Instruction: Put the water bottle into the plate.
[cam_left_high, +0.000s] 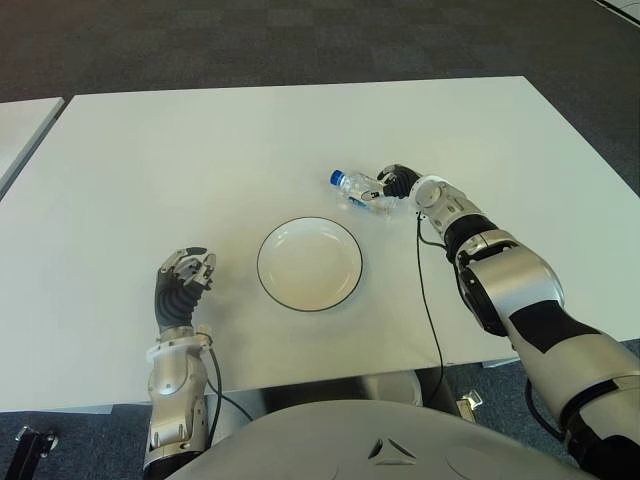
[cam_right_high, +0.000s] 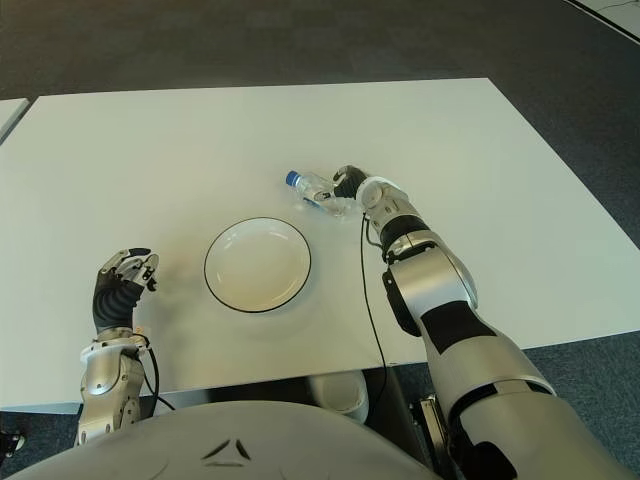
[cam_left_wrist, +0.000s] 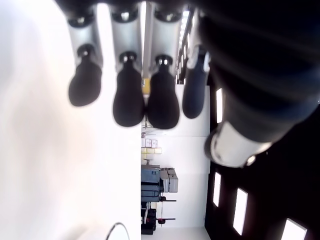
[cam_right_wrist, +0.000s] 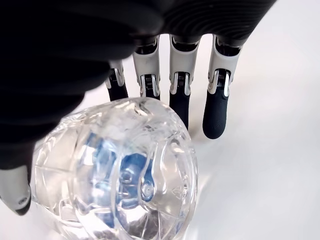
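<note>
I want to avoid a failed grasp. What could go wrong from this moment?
1. The water bottle lies on its side on the table. The right hand is at its base with fingers extended, not closed, so the bottle may roll away.
2. The plate is close beside it; a sweeping carry could knock its rim.

The left hand shows left of the plate.

A clear, ribbed plastic water bottle (cam_left_high: 361, 190) lies beside a glossy white plate (cam_left_high: 309, 264) on the smooth matt white bench (cam_left_high: 200, 160).

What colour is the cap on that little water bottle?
Blue. The water bottle is clear, and its cap shows best in the left eye view.
</note>
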